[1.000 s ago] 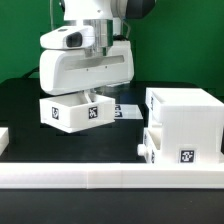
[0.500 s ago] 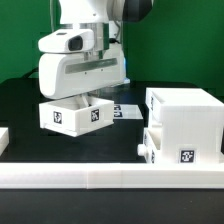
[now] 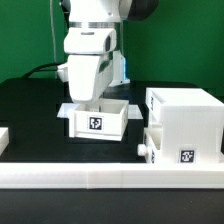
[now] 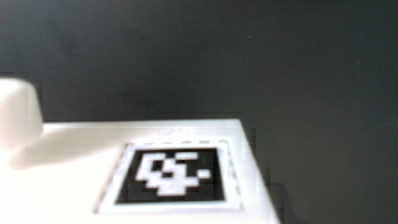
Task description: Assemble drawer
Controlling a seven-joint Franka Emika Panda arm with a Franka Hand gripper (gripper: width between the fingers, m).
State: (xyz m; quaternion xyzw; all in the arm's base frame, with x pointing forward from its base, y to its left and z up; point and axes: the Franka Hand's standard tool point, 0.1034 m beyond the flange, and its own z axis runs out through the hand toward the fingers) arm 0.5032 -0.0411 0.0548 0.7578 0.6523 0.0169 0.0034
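In the exterior view, the robot arm (image 3: 93, 55) comes down from the top centre of the frame, and its lower end reaches into a small open white tray (image 3: 97, 118) that is held above the black worktop (image 3: 30, 110) just left of centre. The tray's front wall carries a black-and-white square tag (image 3: 96, 124) facing the camera. The fingers, mostly behind the arm's white housing and the tray wall, are gripping the tray.

At the right of the frame stands the large white box housing (image 3: 184, 122), apart from the tray with a strip of dark worktop between them. A second small tray (image 3: 152, 147) with a round knob at its left end sits against the housing's lower left corner, and another tag (image 3: 186, 156) shows on the housing's front face. A long low white rail (image 3: 110, 178) runs across the bottom of the frame.

The wrist view is blurred: a white surface with a tag (image 4: 173, 175) fills the lower part, with dark worktop above it.
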